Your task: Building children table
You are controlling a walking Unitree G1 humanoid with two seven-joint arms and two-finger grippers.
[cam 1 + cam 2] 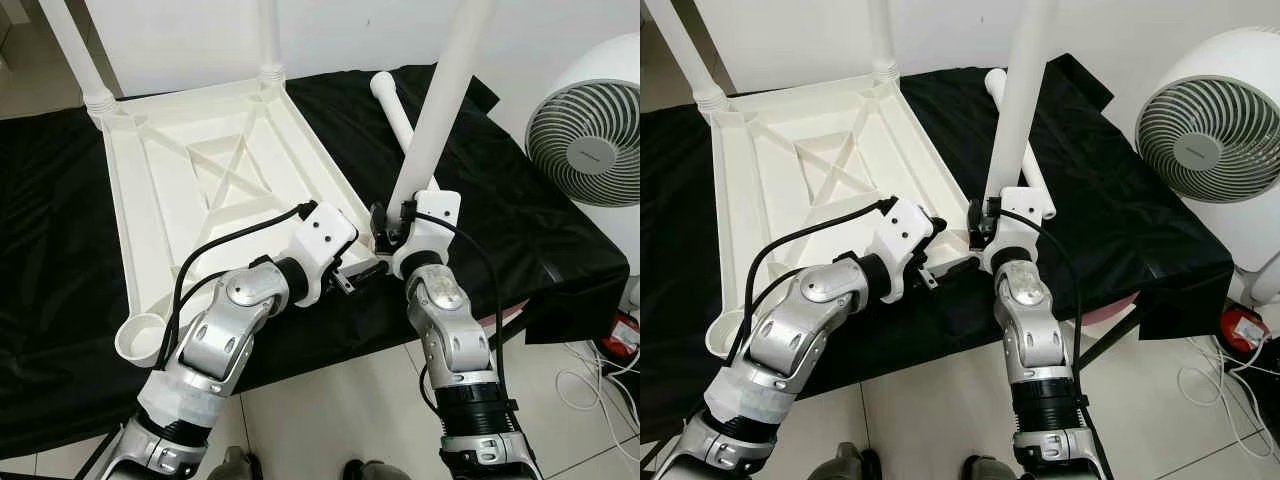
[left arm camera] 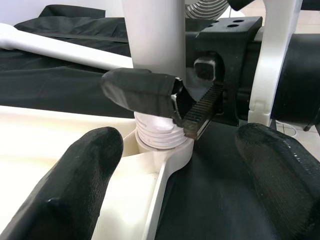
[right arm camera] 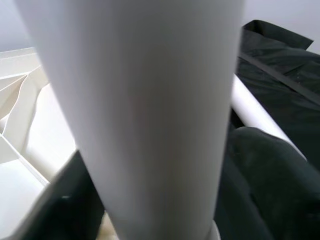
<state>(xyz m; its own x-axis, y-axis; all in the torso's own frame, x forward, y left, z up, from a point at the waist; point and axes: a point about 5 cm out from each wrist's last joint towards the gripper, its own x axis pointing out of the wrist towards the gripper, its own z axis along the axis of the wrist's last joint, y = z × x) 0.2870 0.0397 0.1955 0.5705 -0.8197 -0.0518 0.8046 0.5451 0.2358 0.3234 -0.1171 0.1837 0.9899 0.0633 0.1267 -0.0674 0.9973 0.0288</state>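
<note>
A white plastic table (image 1: 215,160) lies upside down on a black cloth. My right gripper (image 1: 390,228) is open around a white table leg (image 1: 440,110), which stands upright at the table's near right corner. The leg's threaded end (image 2: 157,132) sits in that corner's socket. In the left wrist view one finger (image 2: 140,92) of the right gripper is beside the leg just above the thread. My left gripper (image 1: 355,275) is open beside the same corner, its fingers (image 2: 75,190) spread with nothing between them.
Two legs (image 1: 75,55) (image 1: 268,35) stand in the far corners. The near left socket (image 1: 140,340) holds nothing. A loose leg (image 1: 390,100) lies on the cloth behind the one at my right gripper. A white fan (image 1: 590,130) stands at the right, with cables (image 1: 600,380) on the tiled floor.
</note>
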